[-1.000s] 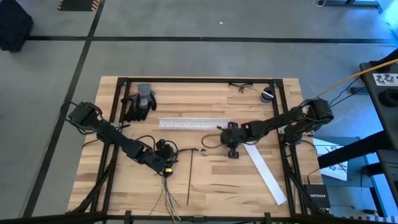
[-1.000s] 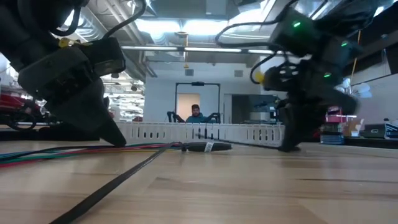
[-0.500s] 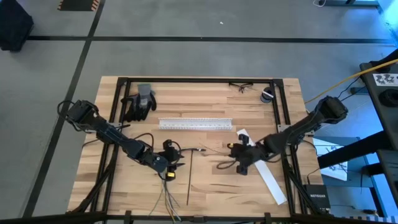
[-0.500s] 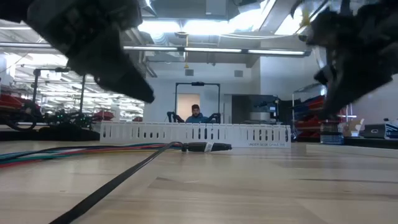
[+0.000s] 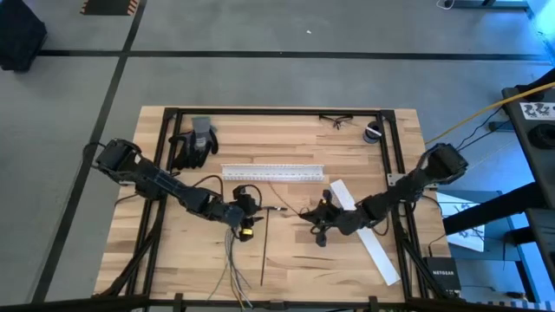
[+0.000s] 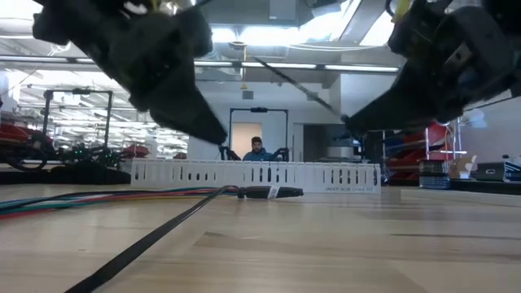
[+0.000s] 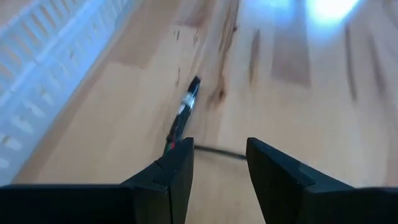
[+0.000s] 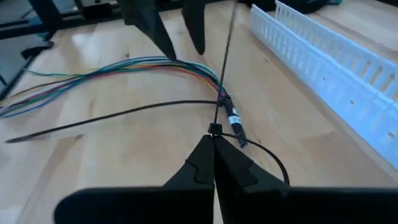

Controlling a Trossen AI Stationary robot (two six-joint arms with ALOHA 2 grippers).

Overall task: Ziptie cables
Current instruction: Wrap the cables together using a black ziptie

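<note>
Gripping a thin stiff black plastic ziptie [image 8: 225, 50] by its head, the right gripper [image 8: 214, 144] is seen fully closed above the wooden table [image 5: 303, 251].

The strip is pinched at the fingertips and slants up and away from them. A loose bundle of thin multicoloured cables [image 8: 118, 70] is laid on the wood beyond, beside a white slotted plastic channel [image 8: 329, 56]. The left gripper [image 7: 219, 163] is held half open and empty above the bundle's dark sleeved end [image 7: 184, 111]. A second black ziptie [image 5: 264, 251] is left flat nearby.

The high view looks straight down on the whole worktop [image 5: 347, 251]; the low view sits at its surface, facing level across it into the room. Each wrist view looks closely forward over the wood, and all four share the white channel [image 5: 272, 172].
</note>
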